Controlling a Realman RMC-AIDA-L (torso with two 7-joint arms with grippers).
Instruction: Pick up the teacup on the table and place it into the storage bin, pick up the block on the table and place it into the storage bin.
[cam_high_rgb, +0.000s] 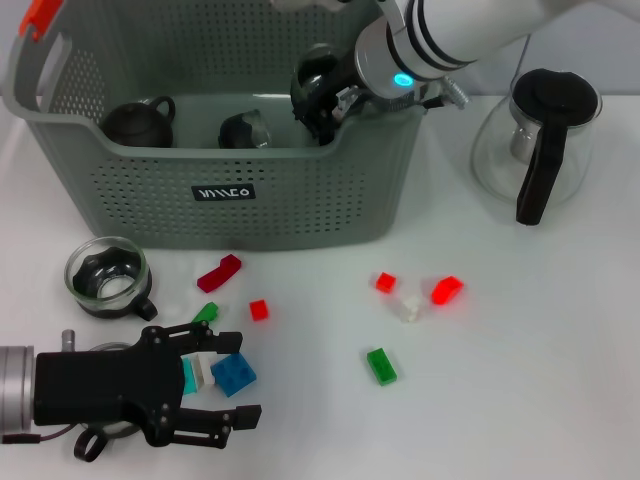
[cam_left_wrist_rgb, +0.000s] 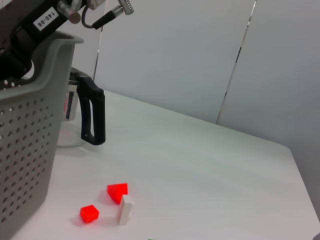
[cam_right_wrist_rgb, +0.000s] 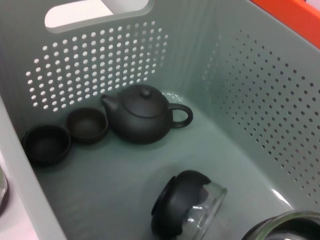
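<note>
**benchrat:** Closest to the head camera is the left gripper (cam_high_rgb: 205, 390), low on the near left of the table (cam_high_rgb: 540, 380), fingers spread wide and holding nothing. Right in the gap between them there's a blue block (cam_high_rgb: 233, 374) with a white block (cam_high_rgb: 203, 368) next to it. Looks to me like it's holding still above the blocks.

**tinkerfox:** Yeah, and the right gripper (cam_high_rgb: 322, 92) is over at the storage bin (cam_high_rgb: 300, 200), dipped in behind the front wall near the right end. It's got a dark glass-walled teacup (cam_high_rgb: 318, 70) clamped in it, so I'd guess the cup step is at the drop-off stage. Its wrist camera looks straight down into the bin: a dark teapot (cam_right_wrist_rgb: 144, 114), two small dark cups (cam_right_wrist_rgb: 67, 134) and a glass cup lying on its side (cam_right_wrist_rgb: 187, 205) are already on the floor in there.

**benchrat:** Another glass cup (cam_high_rgb: 108, 277) sits on the table just in front of the bin's left end, so cups aren't finished either. Loose blocks everywhere too: red ones (cam_high_rgb: 447, 290), two green ones (cam_high_rgb: 381, 365).

**tinkerfox:** Next I'd say the right one needs to go lower, find a free bit of floor and let go gently, since glass on glass could chip. The left needs to settle over one block only; white and blue are touching, so it could pinch both.
</note>
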